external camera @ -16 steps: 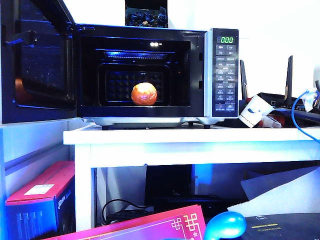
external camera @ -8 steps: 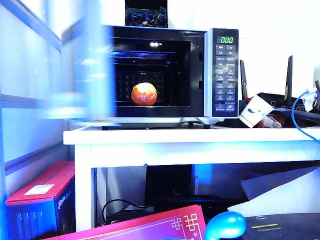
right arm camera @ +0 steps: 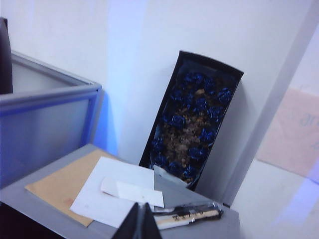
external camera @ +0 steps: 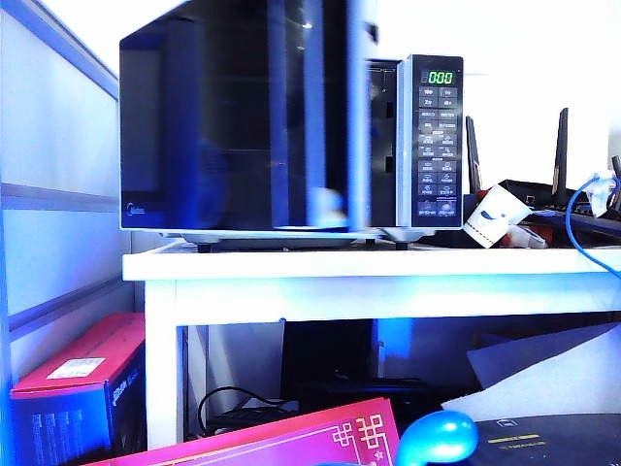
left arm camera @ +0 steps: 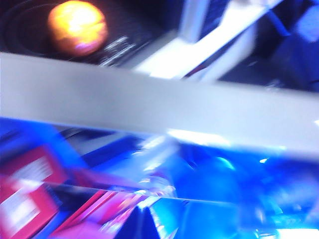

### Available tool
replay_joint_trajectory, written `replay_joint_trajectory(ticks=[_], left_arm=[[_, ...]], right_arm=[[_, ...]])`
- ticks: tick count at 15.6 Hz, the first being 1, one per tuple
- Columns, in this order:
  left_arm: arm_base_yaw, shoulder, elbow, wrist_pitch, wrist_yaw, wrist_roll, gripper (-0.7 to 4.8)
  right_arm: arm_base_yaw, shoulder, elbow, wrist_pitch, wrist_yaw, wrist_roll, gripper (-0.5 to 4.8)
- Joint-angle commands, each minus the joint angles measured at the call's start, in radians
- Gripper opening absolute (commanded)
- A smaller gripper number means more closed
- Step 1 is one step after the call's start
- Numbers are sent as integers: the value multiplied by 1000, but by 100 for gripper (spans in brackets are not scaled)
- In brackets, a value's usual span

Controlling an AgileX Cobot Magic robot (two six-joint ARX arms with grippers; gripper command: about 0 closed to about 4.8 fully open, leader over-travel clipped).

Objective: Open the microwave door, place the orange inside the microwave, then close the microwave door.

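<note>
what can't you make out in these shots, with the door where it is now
- Orange: hidden in the exterior view by the door; only the left wrist view shows the orange, blurred.
- Door latch: exterior view, the door's edge is smeared by motion, so fully shut or not is unclear.
- Left gripper: left wrist view is too blurred to find it.
- Right gripper: cut off by the frame edge, only its closed tips show, near a pen.

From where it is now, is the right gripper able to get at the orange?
Probably not. The right gripper, shut, points at a flower box against a wall, and the microwave door is swung nearly closed over the orange.
</note>
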Motion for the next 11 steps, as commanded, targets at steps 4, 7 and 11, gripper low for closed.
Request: replay_joint_trajectory(ticks=[4, 7, 11], left_arm=[[-57, 85, 2, 223, 150, 31, -5], [-72, 143, 2, 397, 150, 34, -4], [-83, 217, 2, 563, 153, 34, -5]], right_arm=[[2, -19, 5, 43, -3, 5, -4], [2, -41, 5, 48, -2, 5, -4], [2, -66, 5, 84, -3, 23, -4]])
